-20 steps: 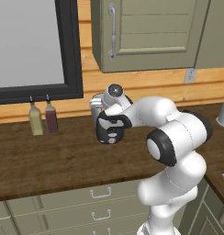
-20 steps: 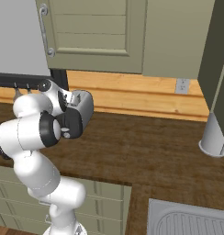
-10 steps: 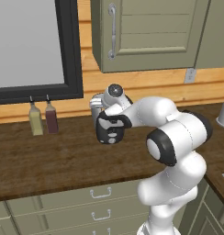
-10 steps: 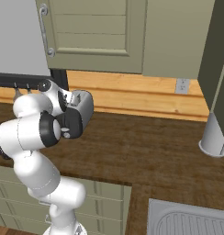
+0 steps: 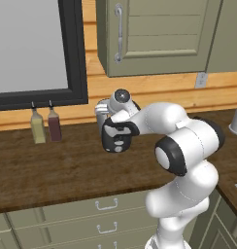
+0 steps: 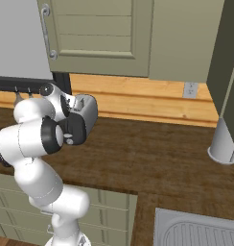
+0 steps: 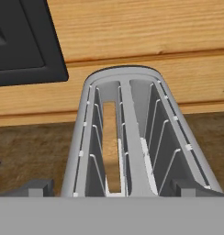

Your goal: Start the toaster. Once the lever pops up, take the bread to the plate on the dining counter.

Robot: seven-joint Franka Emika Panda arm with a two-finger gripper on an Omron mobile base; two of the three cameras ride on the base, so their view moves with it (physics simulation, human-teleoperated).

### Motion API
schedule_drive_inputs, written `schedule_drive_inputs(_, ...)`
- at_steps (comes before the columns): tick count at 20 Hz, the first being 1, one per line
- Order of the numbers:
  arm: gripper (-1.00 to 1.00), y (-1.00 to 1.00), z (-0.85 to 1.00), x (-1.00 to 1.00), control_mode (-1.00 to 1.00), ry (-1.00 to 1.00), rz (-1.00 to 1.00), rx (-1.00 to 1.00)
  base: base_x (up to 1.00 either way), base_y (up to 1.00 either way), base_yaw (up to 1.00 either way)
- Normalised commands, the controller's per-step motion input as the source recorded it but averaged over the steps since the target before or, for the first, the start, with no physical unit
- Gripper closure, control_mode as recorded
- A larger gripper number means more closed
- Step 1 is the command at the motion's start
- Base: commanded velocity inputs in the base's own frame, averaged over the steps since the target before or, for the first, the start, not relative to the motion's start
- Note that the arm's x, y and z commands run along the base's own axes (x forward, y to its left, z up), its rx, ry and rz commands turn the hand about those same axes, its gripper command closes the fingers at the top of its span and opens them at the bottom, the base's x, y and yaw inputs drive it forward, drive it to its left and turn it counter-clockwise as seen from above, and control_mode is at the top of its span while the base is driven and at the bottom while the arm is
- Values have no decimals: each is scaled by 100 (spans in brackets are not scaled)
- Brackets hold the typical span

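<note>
Tan bread [image 7: 112, 147] sits in the toaster's [image 7: 132, 137] left slot (hand view) — pincer [image 7: 112, 187] spread wide.

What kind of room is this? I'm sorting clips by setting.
Very likely a kitchen: a toaster stands on a dark wooden counter with drawers below, olive wall cupboards hang above, and a sink sits nearby.

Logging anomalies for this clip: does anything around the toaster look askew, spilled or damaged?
Nothing stands out. The toaster sits upright and square to the wall, the bread straight in its left slot in the hand view. Two bottles stand upright, and no spill shows on the counter.
</note>
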Motion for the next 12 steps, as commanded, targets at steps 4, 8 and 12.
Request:
schedule_drive_inputs(4, -100, 0, 0, 0, -100, 0, 0, 0, 0, 0, 0)
schedule_drive_inputs(8, -100, 0, 0, 0, -100, 0, 0, 0, 0, 0, 0)
schedule_drive_inputs(12, -100, 0, 0, 0, -100, 0, 0, 0, 0, 0, 0)
